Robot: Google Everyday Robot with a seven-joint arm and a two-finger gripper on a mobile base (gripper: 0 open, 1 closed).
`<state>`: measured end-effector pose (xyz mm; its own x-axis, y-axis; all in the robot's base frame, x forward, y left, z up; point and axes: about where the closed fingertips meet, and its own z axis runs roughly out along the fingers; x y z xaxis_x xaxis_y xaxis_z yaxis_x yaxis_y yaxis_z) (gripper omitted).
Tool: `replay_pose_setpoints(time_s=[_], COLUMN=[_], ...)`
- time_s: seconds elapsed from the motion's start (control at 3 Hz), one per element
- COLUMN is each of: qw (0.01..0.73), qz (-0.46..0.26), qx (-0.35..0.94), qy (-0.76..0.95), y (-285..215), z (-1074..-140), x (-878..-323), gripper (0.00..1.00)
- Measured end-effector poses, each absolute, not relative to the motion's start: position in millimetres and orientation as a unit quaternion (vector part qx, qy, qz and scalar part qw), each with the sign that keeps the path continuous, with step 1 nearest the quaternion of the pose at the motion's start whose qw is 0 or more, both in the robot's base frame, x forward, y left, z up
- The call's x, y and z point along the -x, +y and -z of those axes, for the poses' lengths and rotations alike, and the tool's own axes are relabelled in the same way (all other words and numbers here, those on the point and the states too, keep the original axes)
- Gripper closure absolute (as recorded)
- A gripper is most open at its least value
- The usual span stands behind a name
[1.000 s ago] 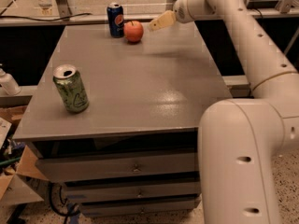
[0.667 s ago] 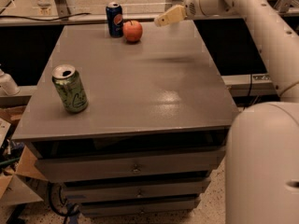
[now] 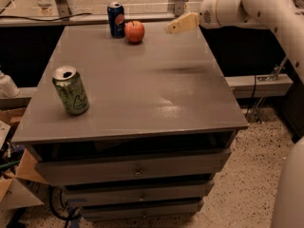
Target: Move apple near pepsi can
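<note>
The tan claw [image 3: 182,23] is hovering above the grey counter's [image 3: 142,89] far right edge, drawing farther from the small round red-orange apple [image 3: 135,31] than before; whether it is apart or together, I cannot tell. The apple is still sitting just beside the dark blue pepsi can [image 3: 116,19].

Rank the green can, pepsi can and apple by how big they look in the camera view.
Largest: green can, though it stands nearest the camera.
Then: pepsi can.
Smallest: apple, beside the pepsi can.
The gripper hangs over the table, apart from the apple.
</note>
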<state>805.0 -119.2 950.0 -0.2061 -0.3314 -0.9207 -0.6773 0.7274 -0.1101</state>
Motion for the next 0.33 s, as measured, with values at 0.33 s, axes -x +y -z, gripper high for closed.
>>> replay_pose_setpoints(time_s=[0.33], qw=[0.535], qz=[-0.162], qx=[0.332], qy=[0.759], y=[-118.3], z=[-949.9], x=[-805.3], gripper=[0.00])
